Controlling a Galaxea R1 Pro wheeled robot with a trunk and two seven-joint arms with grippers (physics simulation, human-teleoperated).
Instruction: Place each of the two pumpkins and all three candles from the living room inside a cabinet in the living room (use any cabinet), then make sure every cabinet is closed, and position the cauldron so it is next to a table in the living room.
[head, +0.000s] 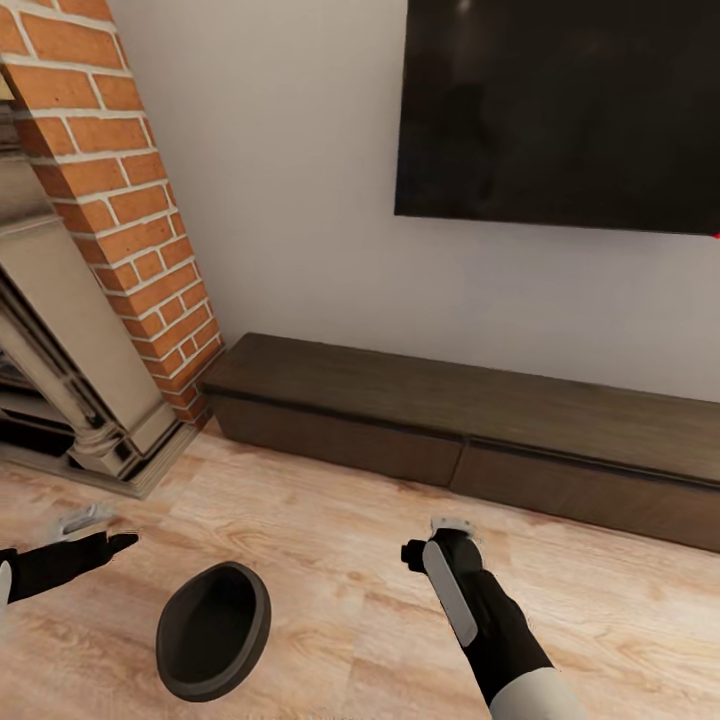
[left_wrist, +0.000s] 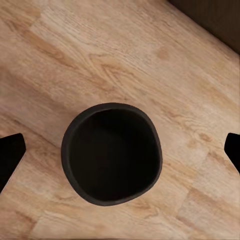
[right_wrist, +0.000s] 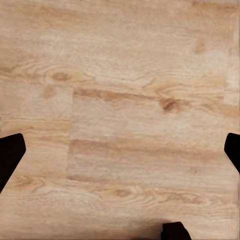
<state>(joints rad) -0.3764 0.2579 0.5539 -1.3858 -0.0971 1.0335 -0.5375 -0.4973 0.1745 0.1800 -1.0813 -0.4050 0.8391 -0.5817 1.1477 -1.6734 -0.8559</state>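
The cauldron (left_wrist: 112, 153) sits upright on the floor (head: 330, 600) before the closed cabinet (head: 470, 420). Left gripper (left_wrist: 120, 150) hovers above it, right gripper (right_wrist: 120, 150) beside, both jaws released; lower straight over the rim.

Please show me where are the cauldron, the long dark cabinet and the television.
cauldron (head: 213, 632): head view, on its dark inside, seen through the open mouth.
cabinet (head: 450, 395): head view, on its flat dark-brown top.
television (head: 560, 110): head view, on the black screen on the wall.
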